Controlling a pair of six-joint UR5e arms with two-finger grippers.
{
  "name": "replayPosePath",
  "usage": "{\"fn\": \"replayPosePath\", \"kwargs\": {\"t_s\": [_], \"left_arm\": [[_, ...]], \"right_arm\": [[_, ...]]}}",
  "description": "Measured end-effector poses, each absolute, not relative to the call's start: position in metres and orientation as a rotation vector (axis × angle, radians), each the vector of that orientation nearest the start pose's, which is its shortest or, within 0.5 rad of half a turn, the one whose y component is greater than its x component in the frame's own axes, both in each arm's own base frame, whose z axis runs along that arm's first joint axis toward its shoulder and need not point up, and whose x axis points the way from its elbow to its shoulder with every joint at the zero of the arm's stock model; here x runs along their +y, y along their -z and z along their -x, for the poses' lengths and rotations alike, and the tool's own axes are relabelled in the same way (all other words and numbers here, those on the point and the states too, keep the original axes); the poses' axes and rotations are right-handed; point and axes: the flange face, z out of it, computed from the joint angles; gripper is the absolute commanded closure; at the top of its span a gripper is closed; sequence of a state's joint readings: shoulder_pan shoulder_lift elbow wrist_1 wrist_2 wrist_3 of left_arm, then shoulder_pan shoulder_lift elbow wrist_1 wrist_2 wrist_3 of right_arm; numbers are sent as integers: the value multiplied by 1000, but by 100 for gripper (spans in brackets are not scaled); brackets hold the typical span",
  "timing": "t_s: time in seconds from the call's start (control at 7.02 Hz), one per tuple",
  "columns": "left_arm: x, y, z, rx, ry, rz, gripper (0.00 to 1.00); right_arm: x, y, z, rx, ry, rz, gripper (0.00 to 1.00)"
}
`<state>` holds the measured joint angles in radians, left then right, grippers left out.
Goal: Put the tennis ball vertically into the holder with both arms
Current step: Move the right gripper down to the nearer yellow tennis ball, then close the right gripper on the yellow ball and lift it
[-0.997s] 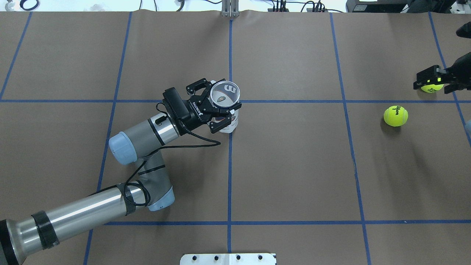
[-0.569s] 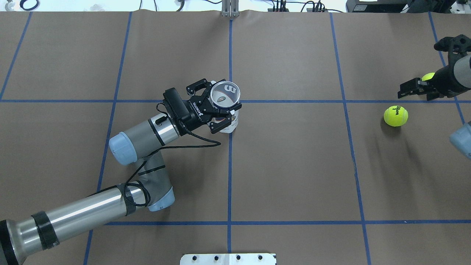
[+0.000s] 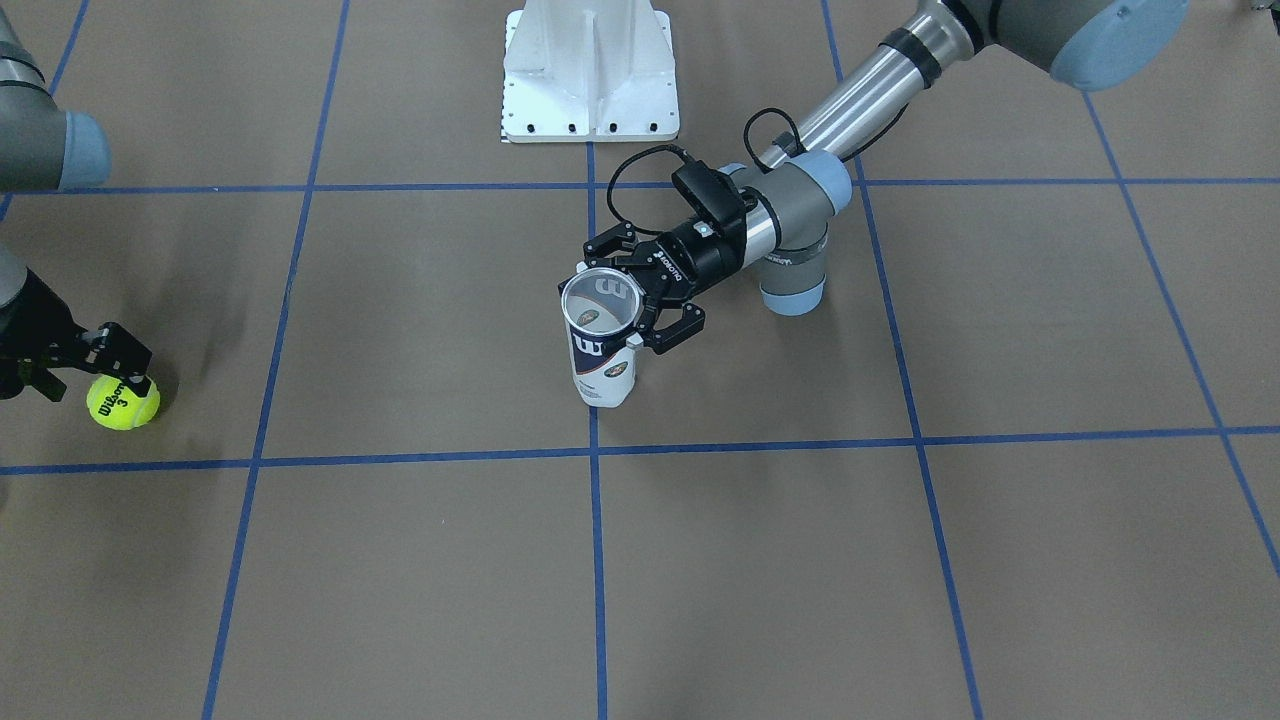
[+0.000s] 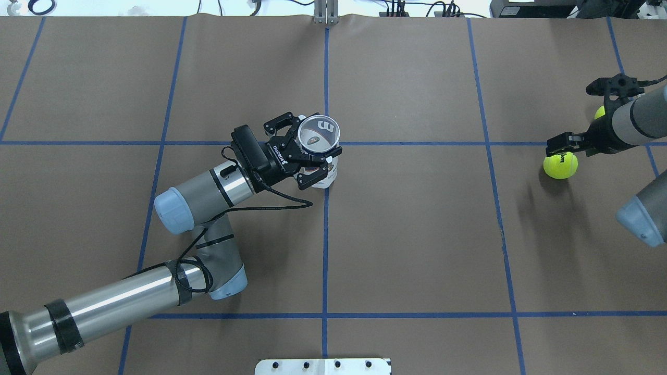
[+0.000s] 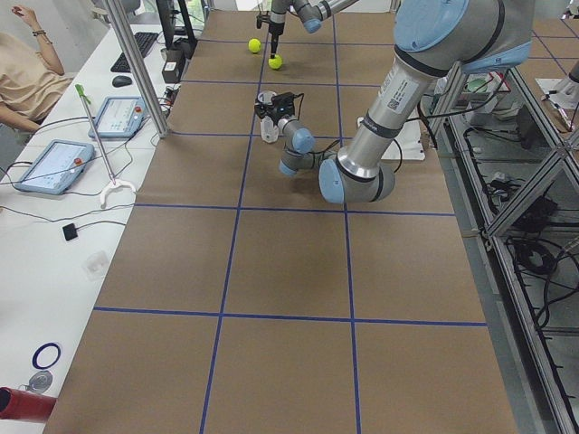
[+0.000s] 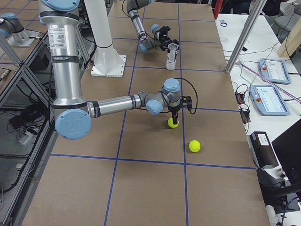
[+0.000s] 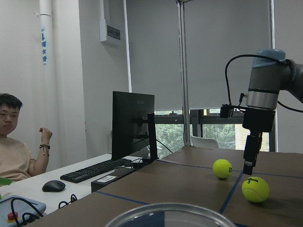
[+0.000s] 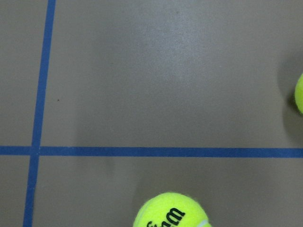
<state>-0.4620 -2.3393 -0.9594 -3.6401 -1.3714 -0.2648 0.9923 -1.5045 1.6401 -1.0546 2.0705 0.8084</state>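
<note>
The holder point(image 4: 325, 177) stands upright near the table's middle with its open mouth up; it also shows in the front view point(image 3: 603, 370). My left gripper point(image 4: 312, 148) is shut on the holder just below its rim. The tennis ball point(image 4: 560, 165) lies on the table at the far right, with "Wilson 3" print; it also shows in the front view point(image 3: 122, 402). My right gripper point(image 4: 576, 146) points down, open and empty, with one fingertip just over the ball. In the right wrist view the ball point(image 8: 171, 212) sits at the bottom edge.
A second tennis ball point(image 4: 599, 112) lies behind the right arm, also seen from the right side point(image 6: 194, 146). The white pedestal base point(image 3: 590, 70) stands at the robot's edge. A side table with a monitor point(image 7: 133, 120), keyboard and a seated person borders the table's far edge.
My right gripper has moved left and nearer, from over the second ball to over the "Wilson 3" ball. The left gripper and the holder have not moved.
</note>
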Motion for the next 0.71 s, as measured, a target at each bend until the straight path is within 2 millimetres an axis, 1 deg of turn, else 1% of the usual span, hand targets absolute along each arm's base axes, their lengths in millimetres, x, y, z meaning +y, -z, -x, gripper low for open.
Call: {"fn": "replayPosePath", "kwargs": {"t_s": [0.14, 0.43, 0.57, 0.71], "left_arm": [[-448, -268, -558, 1323, -246, -1785, 15], [-448, -269, -559, 1323, -247, -1784, 15], [-448, -269, -559, 1323, -247, -1784, 15], [-448, -269, -559, 1323, -247, -1784, 15]], "right_arm": [[-504, -548, 234, -762, -49, -182, 1], [-502, -558, 238, -740, -45, -177, 2], [-502, -563, 239, -731, -45, -174, 5], [-502, -566, 241, -723, -45, -173, 13]]}}
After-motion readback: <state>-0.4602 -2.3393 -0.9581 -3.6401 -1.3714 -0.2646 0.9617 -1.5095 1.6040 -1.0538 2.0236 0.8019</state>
